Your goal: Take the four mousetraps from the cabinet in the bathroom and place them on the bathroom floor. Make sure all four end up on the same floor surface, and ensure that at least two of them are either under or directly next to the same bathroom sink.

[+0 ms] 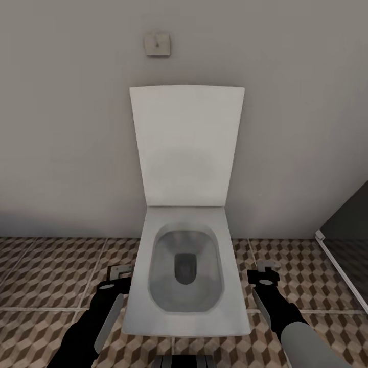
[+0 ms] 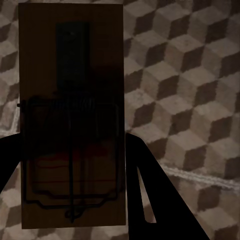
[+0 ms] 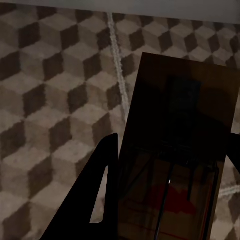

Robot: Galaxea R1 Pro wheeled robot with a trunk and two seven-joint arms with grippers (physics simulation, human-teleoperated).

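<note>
Facing the toilet [image 1: 186,266], each gripper, left [image 1: 118,273] and right [image 1: 266,271], clamps a mousetrap [image 2: 70,115] above the floor [image 1: 46,271], none set down yet.

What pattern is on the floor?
Brown, beige and white cubes on the floor, clearest in the right wrist view.

The head camera looks forward and down at a toilet [image 1: 186,255] against the far wall, both arms low at either side. Each wrist camera looks down, close over a mousetrap [image 2: 70,115] and the cube-patterned bathroom floor [image 3: 55,100], which all views share.
</note>
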